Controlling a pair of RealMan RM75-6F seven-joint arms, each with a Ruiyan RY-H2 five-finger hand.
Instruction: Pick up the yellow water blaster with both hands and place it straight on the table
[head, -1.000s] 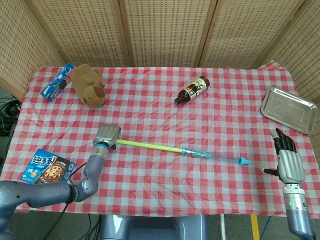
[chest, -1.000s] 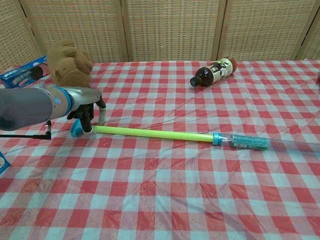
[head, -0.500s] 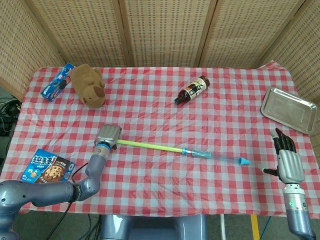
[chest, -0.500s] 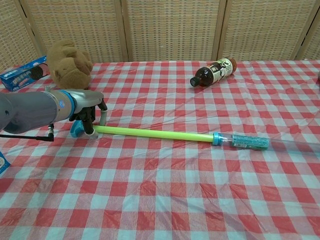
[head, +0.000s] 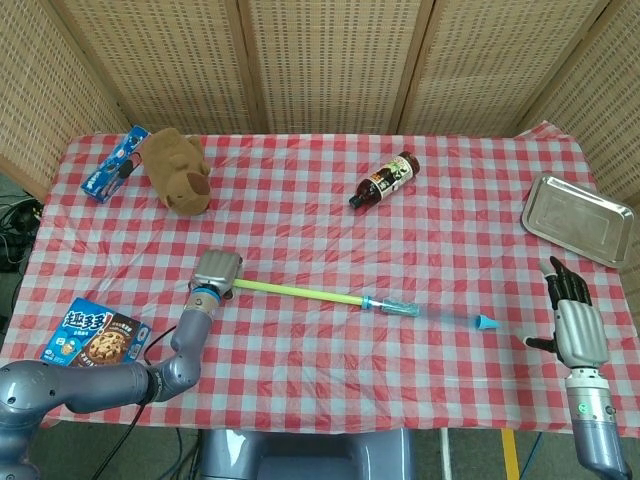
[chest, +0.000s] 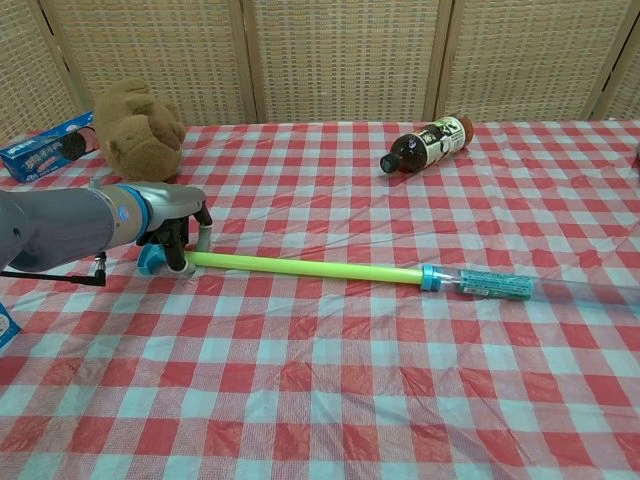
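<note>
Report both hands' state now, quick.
Left hand: closed around the handle end of the yellow water blaster.
Right hand: open, holding nothing, away from the blaster's blue tip.

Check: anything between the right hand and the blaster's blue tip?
Nothing: in the head view only bare checkered tablecloth separates the right hand from the yellow water blaster's tip.

Your left hand (chest: 178, 222) covering the yellow water blaster (chest: 310, 267) handle end, its clear tip running off the chest view's right edge, your right hand (head: 575, 318) unseen there, cookie box (chest: 4, 328) cropped at left.
</note>
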